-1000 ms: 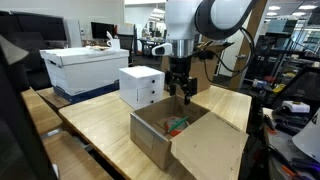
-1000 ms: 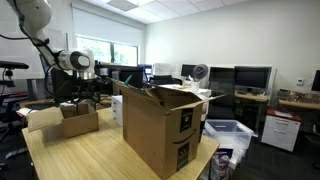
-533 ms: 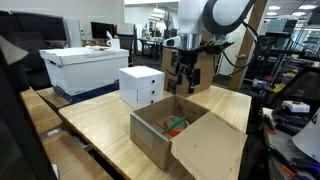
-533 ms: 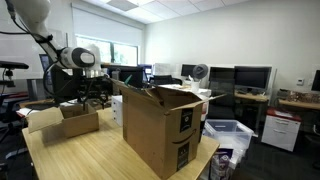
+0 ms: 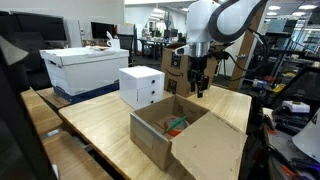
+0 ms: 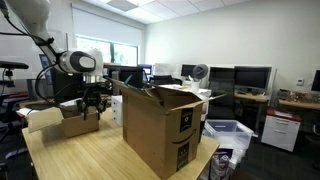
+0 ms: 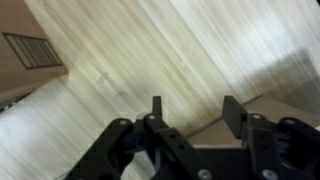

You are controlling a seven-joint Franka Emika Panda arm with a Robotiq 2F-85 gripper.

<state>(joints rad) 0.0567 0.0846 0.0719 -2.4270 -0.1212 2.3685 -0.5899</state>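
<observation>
My gripper (image 5: 200,90) hangs above the wooden table (image 5: 100,125), just beyond the far side of a low open cardboard box (image 5: 150,128). Something orange and green (image 5: 177,126) lies inside that box. The same gripper (image 6: 92,103) shows above the small box (image 6: 75,122) from the opposite side. In the wrist view the gripper (image 7: 194,105) is open; its two black fingers stand apart with nothing between them. Under them are the bare table boards (image 7: 150,50) and a tan cardboard edge (image 7: 290,95).
A white cube-shaped box (image 5: 141,85) stands beside the open box, and a large white lidded bin (image 5: 85,65) sits further back. A tall cardboard carton (image 6: 160,125) with raised flaps takes up the table's near end. Office desks and monitors surround the table.
The gripper has sunk slightly from over the open box and moved away past its far side. Its fingers now stand somewhat closer together.
</observation>
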